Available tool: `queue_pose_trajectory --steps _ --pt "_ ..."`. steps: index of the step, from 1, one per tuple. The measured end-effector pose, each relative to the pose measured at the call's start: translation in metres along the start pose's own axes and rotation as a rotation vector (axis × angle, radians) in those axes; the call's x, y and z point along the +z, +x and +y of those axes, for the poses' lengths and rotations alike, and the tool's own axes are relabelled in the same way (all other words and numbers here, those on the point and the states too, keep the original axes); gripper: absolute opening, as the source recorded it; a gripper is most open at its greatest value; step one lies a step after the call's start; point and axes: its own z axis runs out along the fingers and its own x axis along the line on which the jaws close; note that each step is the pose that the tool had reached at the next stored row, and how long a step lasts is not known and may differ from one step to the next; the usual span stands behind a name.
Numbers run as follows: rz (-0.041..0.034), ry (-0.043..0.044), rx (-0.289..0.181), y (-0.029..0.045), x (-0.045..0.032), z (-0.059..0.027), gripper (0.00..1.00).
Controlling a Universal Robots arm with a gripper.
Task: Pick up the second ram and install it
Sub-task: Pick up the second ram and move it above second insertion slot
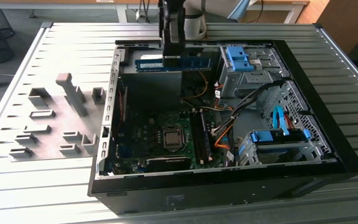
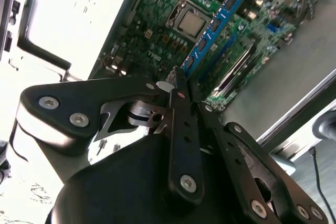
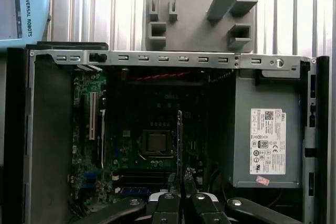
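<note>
Arm (image 1: 171, 25) upright; jaws (tight) on second ram (image 1: 191, 64)

second ram (image 1: 174, 64) — blue-green, dark chips, level, clamped in jaws

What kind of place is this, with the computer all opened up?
Probably a robotics lab or workshop. An open computer case sits on a slotted metal table, beside a grey plate of fixture blocks, and a robot gripper holds the second ram above the case.
</note>
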Motion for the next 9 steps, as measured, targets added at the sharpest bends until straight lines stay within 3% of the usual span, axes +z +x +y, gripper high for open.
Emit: queue_pose_trajectory --steps 9 --pt "-0.0002 0.0001 0.006 -0.0005 0.0007 -0.0284 0.14"
